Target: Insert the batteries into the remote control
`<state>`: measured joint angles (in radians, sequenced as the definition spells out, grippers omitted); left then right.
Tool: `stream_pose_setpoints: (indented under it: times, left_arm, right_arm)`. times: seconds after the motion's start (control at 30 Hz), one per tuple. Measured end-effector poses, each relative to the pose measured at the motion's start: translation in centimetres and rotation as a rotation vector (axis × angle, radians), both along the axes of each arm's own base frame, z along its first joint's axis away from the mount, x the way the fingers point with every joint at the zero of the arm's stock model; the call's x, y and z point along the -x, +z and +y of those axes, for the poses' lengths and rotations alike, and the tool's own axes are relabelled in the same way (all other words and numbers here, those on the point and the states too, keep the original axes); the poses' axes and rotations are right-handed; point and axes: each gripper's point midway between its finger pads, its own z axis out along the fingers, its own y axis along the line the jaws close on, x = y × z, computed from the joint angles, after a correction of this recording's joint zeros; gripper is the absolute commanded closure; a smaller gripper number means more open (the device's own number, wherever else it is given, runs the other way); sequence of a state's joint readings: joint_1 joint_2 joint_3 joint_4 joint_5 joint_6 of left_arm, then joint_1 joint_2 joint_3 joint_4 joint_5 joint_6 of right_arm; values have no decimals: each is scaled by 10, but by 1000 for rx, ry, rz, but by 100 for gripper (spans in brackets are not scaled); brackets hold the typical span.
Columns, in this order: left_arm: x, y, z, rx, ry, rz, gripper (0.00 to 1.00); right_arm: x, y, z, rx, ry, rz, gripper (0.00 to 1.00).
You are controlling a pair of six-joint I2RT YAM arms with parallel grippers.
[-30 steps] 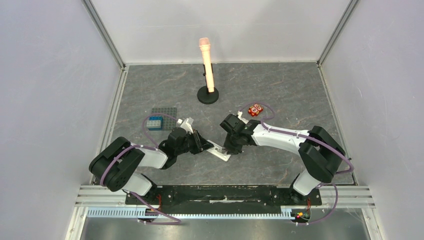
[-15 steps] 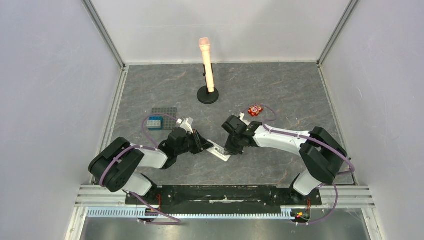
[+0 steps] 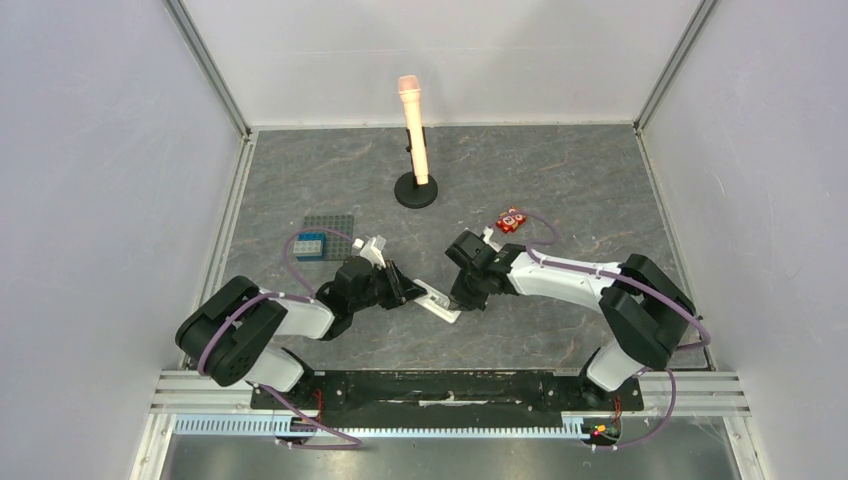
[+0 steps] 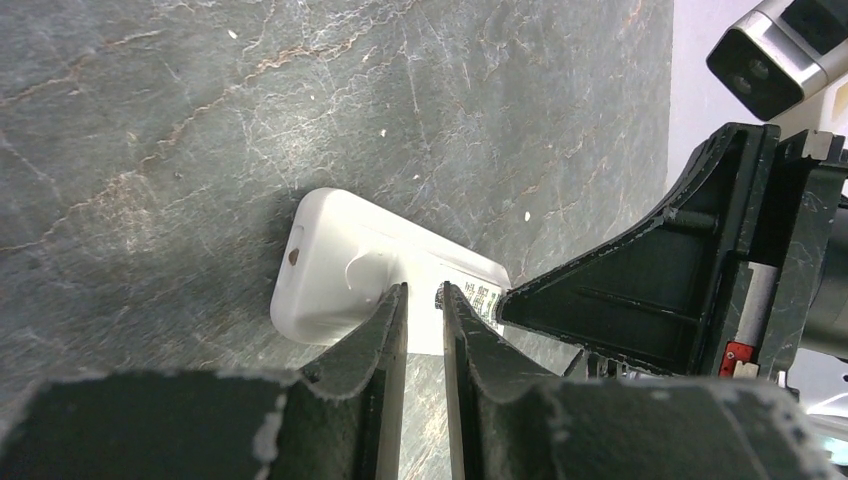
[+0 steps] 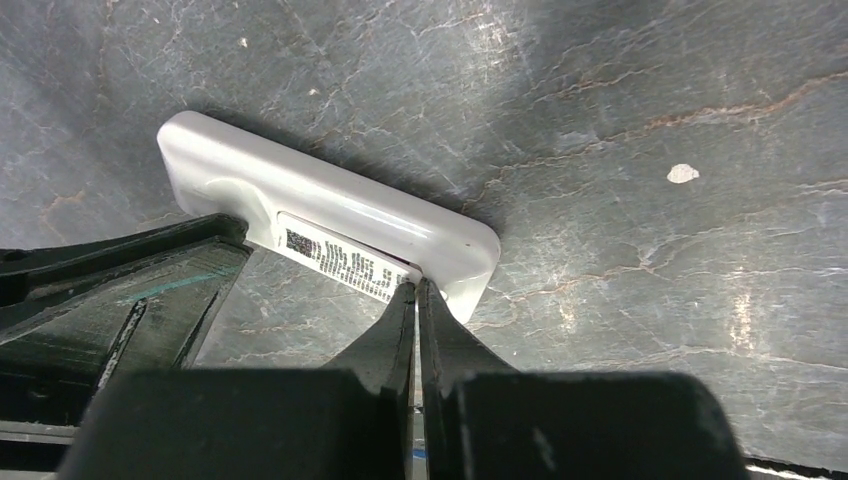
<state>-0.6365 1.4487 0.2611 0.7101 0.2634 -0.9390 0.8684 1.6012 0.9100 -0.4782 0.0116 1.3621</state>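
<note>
From above, the remote control (image 3: pixel 438 302) lies between the two arms, nearer the surface's (image 3: pixel 560 170) near edge than its far one and about midway between its left and right edges. It has not shifted in the last second. The left fingers (image 3: pixel 405 290) reach it from the left edge's side just as before. The right fingers (image 3: pixel 463 297) have crept slightly closer to its other end and have just clenched together. The red block (image 3: pixel 512 219) sits well apart toward the far edge, and no batteries show anywhere on the surface.

In the left wrist view, the left fingers (image 4: pixel 385 330) stand a narrow gap apart, with the remote's white body showing through it. Their tips are set at its long side. Whether they pinch it or only steady it I cannot tell. The right arm's dark finger comes in from the right, at the label (image 4: pixel 480 298).

In the right wrist view, the right fingers (image 5: pixel 395 325) are pressed tight with nothing between them. Their joined tip touches the remote just past the end of the printed label (image 5: pixel 335 258), close to its rounded end. A left finger (image 5: pixel 150 270) lies against the opposite end.

The closing probably makes a single narrow point for prodding or sliding the back cover, not for carrying a cell. With no battery held or in sight, loading looks not yet begun. Opening the compartment seems to be the step in hand.
</note>
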Motion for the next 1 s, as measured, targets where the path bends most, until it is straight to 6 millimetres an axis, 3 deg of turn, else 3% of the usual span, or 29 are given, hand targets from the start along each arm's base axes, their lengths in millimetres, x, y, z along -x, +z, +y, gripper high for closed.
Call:
stream_pose_setpoints:
  times: [0.73,1.0]
  left_arm:
    - [6,2,3,-11,-7,13,75]
    - [-5,40,6,-41,14,-65,71]
  right_arm:
    - [1,-8,-1,270,121,-199,100]
    - [-1,-7,-1,299,191,-283,100]
